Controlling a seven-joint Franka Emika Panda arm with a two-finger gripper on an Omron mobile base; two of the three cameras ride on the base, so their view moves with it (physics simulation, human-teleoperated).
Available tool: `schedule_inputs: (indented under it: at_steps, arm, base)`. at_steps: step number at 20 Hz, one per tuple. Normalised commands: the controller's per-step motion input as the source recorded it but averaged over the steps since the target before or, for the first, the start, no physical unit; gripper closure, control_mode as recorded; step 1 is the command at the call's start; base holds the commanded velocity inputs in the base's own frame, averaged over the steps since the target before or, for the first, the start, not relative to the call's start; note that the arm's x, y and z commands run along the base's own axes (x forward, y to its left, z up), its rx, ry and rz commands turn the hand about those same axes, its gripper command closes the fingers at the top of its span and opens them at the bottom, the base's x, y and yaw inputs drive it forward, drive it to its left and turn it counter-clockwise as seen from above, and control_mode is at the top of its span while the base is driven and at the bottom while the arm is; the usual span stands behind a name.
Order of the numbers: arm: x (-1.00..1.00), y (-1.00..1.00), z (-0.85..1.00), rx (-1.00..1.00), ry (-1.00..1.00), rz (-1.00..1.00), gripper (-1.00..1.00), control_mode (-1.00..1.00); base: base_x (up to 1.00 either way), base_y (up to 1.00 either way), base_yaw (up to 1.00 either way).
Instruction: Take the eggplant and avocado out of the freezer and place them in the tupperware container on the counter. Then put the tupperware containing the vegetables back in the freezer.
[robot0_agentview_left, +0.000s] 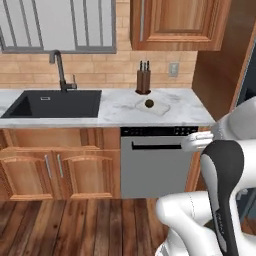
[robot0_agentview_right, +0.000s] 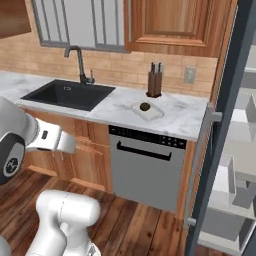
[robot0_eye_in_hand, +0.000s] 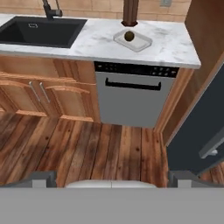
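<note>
Fingers (robot0_eye_in_hand: 43, 178) show as two dark grey stubs at the bottom of the hand view, well apart and with nothing between them; most of each is cut off by the lower edge. They hang over the wooden floor (robot0_eye_in_hand: 109, 148), well short of the dishwasher (robot0_eye_in_hand: 131, 98).

On the marble tabletop (robot0_agentview_left: 120, 107) the tupperware container (robot0_agentview_left: 159, 108) lies just in front of the knife block (robot0_agentview_left: 143, 80), with the avocado (robot0_agentview_left: 149, 103) sitting in it as a small dark olive ball. The tray is pale against the pale stone, so its rim is hard to make out from the left base view; the hand view shows it better. To the left of the knife block are the black sink (robot0_agentview_left: 55, 104) and its dark tap (robot0_agentview_left: 61, 70).

To the right of the knife block the freezer (robot0_agentview_right: 225, 150) stands with its dark door edge toward the right base camera. Behind that edge, light grey shelves and pale drawers (robot0_agentview_right: 235, 195) are partly visible, cut off by the frame. No dark purple eggplant can be made out on the parts that show.

Brick tiling, a window and wooden wall cupboards (robot0_agentview_left: 175, 22) sit above the tabletop.
</note>
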Motion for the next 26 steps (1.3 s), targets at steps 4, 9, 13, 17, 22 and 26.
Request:
schedule_inputs:
  at_steps: [4, 9, 13, 17, 22, 26]
  arm:
    - [0.0, 0.0, 0.0, 0.0, 0.0, 0.0, -1.0, 1.0]
    - [0.0, 0.0, 0.0, 0.0, 0.0, 0.0, -1.0, 1.0]
    - [0.0, 0.0, 0.0, 0.0, 0.0, 0.0, -1.0, 1.0]
    - [0.0, 0.0, 0.0, 0.0, 0.0, 0.0, -1.0, 1.0]
    - [0.0, 0.0, 0.0, 0.0, 0.0, 0.0, -1.0, 1.0]
    - [0.0, 0.0, 0.0, 0.0, 0.0, 0.0, -1.0, 1.0]
  base:
    - [-0.05, -0.77, 0.14]
    - [-0.41, -0.97, 0.01]
    - [-0.82, -1.0, 0.0]
    - [-0.72, -1.0, -0.02]
    - [-0.19, -1.0, -0.01]
    - [0.07, -0.86, 0.0]
